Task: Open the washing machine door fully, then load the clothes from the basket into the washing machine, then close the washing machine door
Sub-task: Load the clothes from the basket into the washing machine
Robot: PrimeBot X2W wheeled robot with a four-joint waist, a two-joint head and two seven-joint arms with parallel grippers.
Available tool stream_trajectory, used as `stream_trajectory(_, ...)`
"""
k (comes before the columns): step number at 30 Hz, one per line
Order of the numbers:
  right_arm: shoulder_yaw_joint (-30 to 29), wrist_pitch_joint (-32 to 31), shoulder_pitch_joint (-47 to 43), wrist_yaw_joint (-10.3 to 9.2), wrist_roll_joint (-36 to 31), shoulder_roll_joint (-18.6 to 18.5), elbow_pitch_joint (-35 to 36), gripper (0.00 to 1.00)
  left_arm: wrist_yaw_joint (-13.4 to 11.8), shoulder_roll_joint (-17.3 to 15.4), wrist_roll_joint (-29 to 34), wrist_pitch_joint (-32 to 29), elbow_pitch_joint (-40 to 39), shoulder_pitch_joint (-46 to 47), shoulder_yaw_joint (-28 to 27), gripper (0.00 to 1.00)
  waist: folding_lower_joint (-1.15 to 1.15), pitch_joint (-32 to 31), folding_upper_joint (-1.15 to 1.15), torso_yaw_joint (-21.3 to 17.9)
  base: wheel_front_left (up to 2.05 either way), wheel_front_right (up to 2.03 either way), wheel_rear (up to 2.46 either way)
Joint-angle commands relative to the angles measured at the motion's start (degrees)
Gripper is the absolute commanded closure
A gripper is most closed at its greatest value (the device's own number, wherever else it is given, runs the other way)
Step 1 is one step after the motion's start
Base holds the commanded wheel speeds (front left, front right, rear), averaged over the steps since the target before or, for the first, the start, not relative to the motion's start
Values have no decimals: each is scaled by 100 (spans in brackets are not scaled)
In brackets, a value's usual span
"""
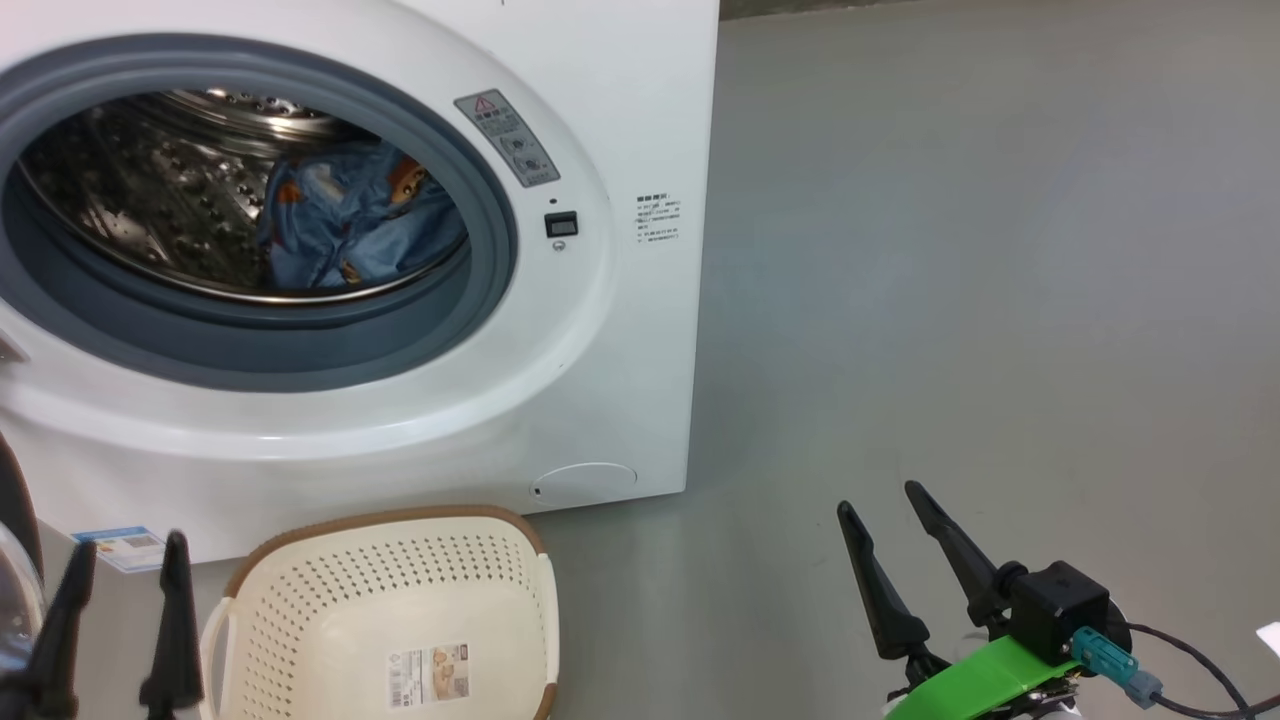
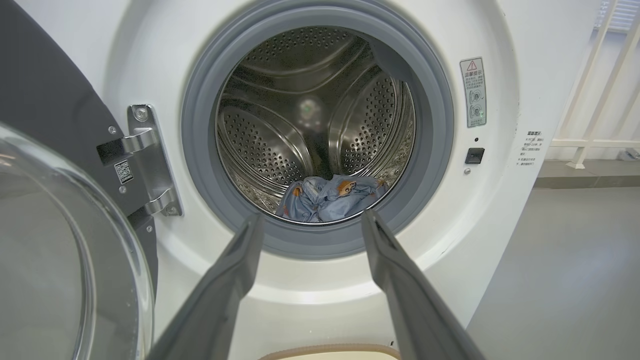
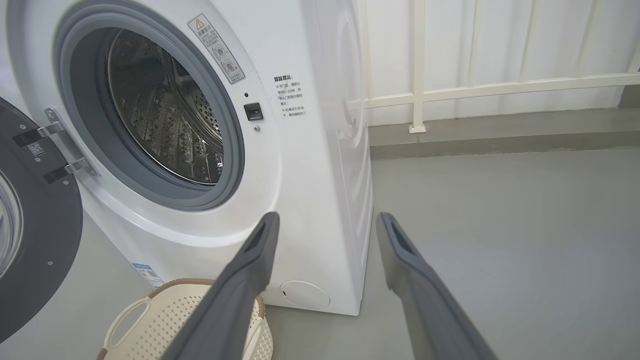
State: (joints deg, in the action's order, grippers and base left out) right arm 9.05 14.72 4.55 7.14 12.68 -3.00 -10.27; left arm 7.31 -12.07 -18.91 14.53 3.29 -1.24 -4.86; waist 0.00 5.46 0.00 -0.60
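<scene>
The clothes (image 1: 350, 215) lie in the machine's (image 1: 620, 100) drum, and the basket (image 1: 330, 590) before it looks empty, so loading seems done. The door (image 3: 50, 235) stands open on the machine's hinge side, not yet shut. The left gripper (image 1: 130, 550) and right gripper (image 1: 880, 500) are spread, empty.

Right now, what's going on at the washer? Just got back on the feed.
The washing machine door stands swung open to the left. The clothes lie inside the washing machine, and the basket on the floor in front looks empty. The left claw and right claw are both open and hold nothing. Closing the door is what remains.
</scene>
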Motion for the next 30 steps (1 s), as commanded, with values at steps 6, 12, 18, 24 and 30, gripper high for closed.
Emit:
stream_trajectory(6,135,28,-142,35,-77,13,135,0,16,181,192,47,-271,-515,-429,0,0,-157,0,9,0,0,0)
stream_trajectory(12,114,28,-208,35,-84,13,135,0,17,347,318,47,-342,-821,-494,0,0,-247,0,21,0,0,0)
stream_trajectory(18,121,28,-228,35,-97,13,117,0,17,421,410,47,-345,-977,-503,0,0,-318,0,31,0,0,0)
stream_trajectory(24,100,28,-253,35,-155,13,103,0,17,477,482,47,-297,-1095,-426,0,0,-402,0,55,0,0,0)
stream_trajectory(30,114,28,-277,35,-174,13,107,0,17,510,508,47,-278,-1114,-441,0,0,-406,0,70,0,0,0)
